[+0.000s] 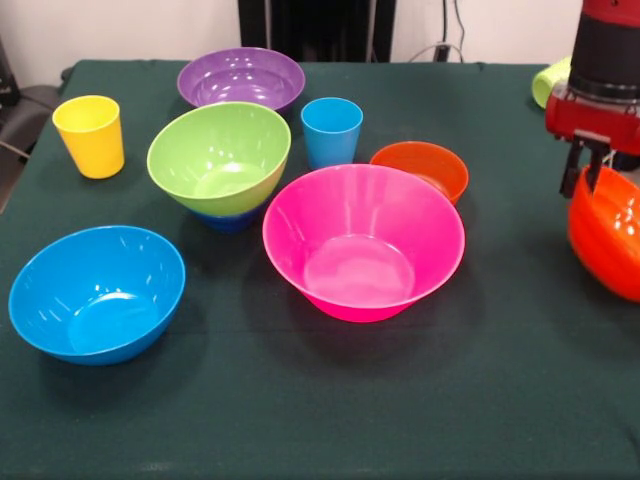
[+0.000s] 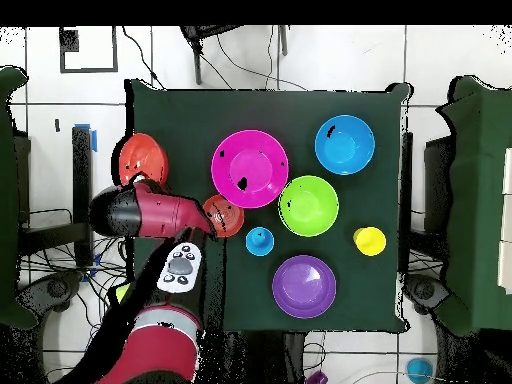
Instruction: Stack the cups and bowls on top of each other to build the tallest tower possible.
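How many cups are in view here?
3. In the front view, the yellow cup stands far left; the light blue cup stands behind the pink bowl; the lime green cup shows at the far right edge, partly hidden by the arm.

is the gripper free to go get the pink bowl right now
Probably not yet. The gripper is at the table's edge, seemingly holding the orange-red bowl by its rim. The pink bowl sits upright and uncovered, with nothing between them, so once the hold is released the way looks free.
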